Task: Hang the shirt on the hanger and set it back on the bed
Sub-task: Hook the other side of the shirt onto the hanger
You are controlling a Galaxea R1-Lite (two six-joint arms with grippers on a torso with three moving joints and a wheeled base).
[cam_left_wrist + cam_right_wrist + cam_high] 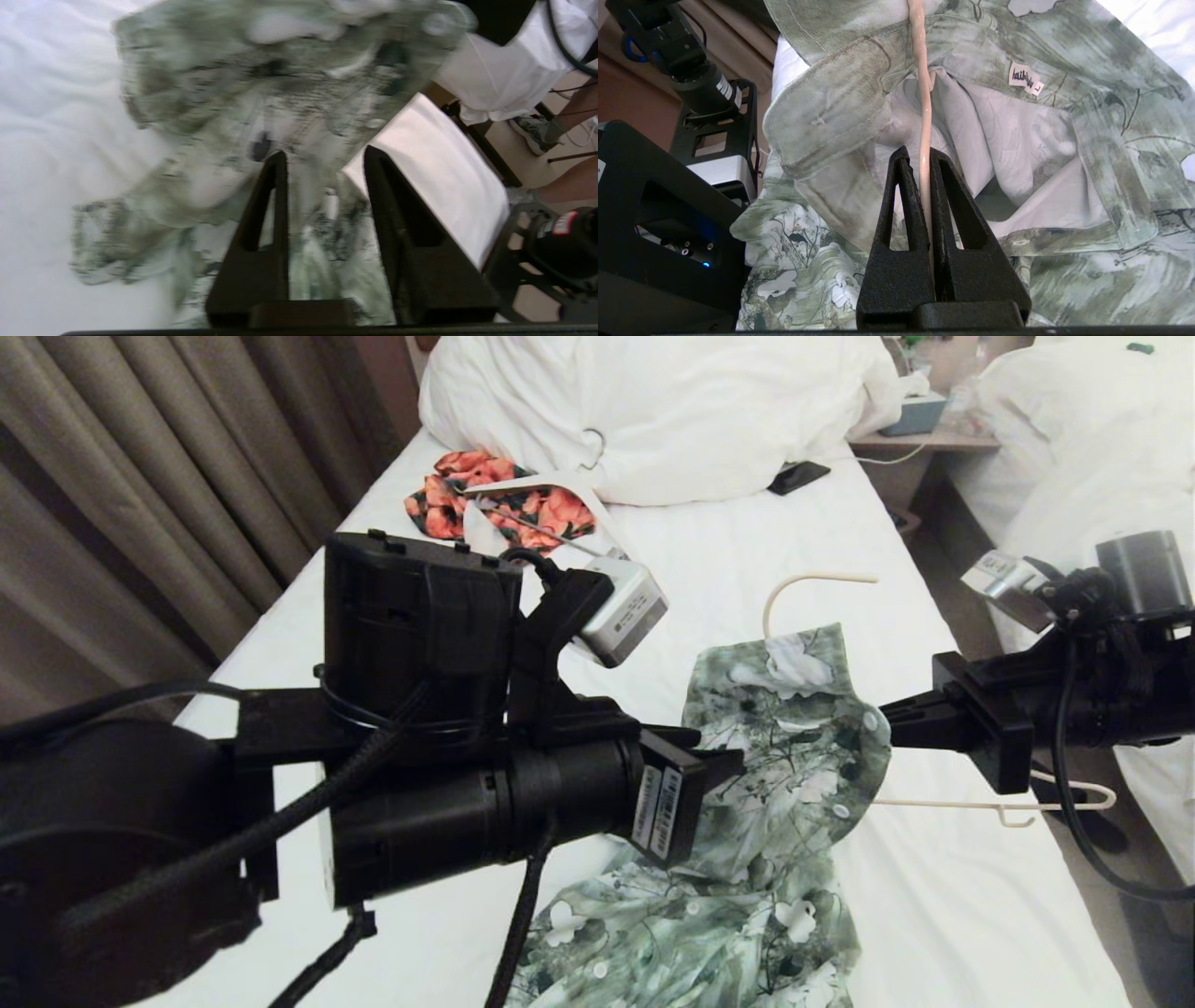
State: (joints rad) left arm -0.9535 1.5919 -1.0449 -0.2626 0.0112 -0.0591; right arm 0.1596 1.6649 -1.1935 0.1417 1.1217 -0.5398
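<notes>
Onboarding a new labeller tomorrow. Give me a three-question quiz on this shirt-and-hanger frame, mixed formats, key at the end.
1. True or false: the right gripper is shut on the hanger.
2. Multiple choice: the free end of the hanger in the head view sticks out
A. past the shirt toward the robot's right
B. under the pillow
C. over the orange floral garment
3. Fill in: the left gripper has ____ fabric between its open fingers.

Key: 1 true; 2 A; 3 shirt.
</notes>
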